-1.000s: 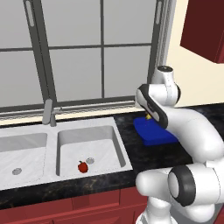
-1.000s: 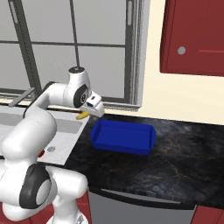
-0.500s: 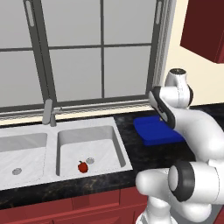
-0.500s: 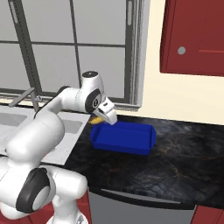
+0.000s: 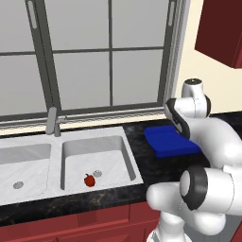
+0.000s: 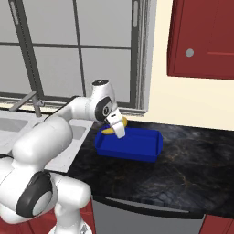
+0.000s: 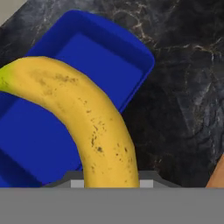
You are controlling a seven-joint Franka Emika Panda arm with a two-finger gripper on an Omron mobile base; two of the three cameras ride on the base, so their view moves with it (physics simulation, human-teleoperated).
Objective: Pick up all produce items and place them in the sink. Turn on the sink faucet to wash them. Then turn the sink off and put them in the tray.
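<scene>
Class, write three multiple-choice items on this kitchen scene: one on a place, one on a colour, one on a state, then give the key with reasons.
1. Where is the small round red fruit?
A. in the right sink basin
B. in the tray
C. on the windowsill

2. What colour is the shallow rectangular tray?
A. green
B. bright blue
C. white

3. What is the gripper doing?
A. hanging open
B. gripping the faucet
C. holding the curved yellow banana

Key: A, it lies beside the drain; B, rims and floor are blue; C, the banana runs from the fingers above the tray.
</scene>
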